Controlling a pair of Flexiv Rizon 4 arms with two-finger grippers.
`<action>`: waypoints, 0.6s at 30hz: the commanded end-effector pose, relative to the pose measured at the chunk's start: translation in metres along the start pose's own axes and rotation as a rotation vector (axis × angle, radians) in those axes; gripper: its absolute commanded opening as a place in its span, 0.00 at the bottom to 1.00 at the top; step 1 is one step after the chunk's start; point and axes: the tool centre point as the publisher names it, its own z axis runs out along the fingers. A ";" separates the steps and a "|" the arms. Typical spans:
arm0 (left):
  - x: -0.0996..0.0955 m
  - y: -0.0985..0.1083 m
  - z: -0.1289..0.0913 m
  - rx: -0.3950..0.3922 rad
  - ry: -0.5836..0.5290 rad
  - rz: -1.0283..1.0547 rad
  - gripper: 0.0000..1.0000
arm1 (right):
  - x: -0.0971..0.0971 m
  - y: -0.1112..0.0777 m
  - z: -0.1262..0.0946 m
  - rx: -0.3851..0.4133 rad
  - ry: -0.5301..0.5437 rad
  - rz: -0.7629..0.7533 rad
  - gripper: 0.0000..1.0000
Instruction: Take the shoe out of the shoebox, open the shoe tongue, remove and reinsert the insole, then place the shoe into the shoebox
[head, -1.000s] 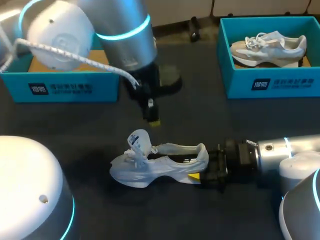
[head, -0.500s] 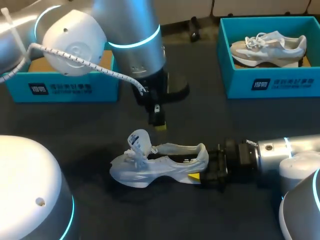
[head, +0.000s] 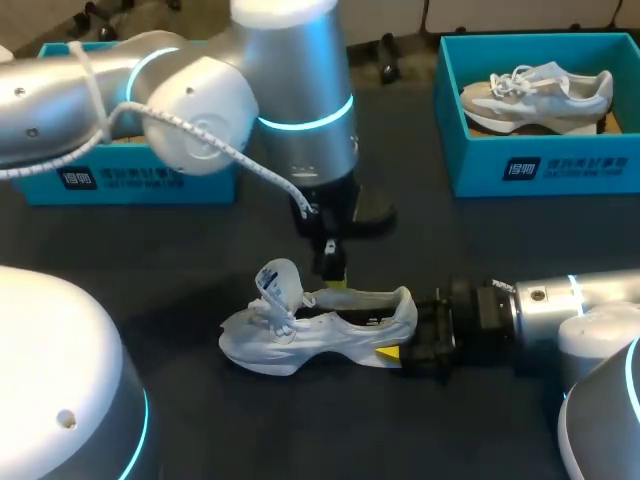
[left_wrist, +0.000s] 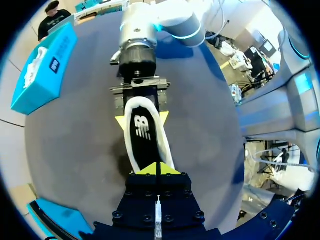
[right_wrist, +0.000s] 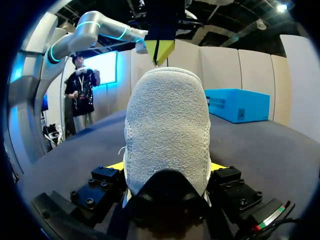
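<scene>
A white shoe (head: 300, 335) stands on its sole on the dark table, tongue (head: 278, 280) pulled up and toe pointing left. My right gripper (head: 402, 350) is shut on its heel (right_wrist: 167, 130), with a yellow tip on each side. The black insole (left_wrist: 145, 132) shows inside the shoe's opening. My left gripper (head: 335, 282) hangs shut just over the collar of the shoe, and its tips (left_wrist: 157, 169) sit at the edge of the opening. In the right wrist view the left gripper (right_wrist: 160, 50) sits straight above the heel.
A teal shoebox (head: 130, 180) stands at the back left behind my left arm. A second teal shoebox (head: 560, 170) at the back right holds another pale shoe (head: 535, 92). Bare table lies in front of the shoe.
My left arm has swung right and come down, bringing its shut gripper from above the table behind the shoe to the shoe's collar. Shoe and right arm have stayed still.
</scene>
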 end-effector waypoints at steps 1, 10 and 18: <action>-0.003 -0.007 0.017 -0.010 0.018 0.006 0.00 | 0.000 0.000 0.001 0.002 -0.002 0.000 0.00; -0.002 -0.003 0.051 -0.028 0.027 -0.037 0.00 | 0.000 0.000 0.001 0.002 -0.002 0.000 0.00; -0.008 0.006 0.064 -0.017 0.031 -0.077 0.00 | 0.000 0.000 0.001 0.002 -0.002 0.000 0.00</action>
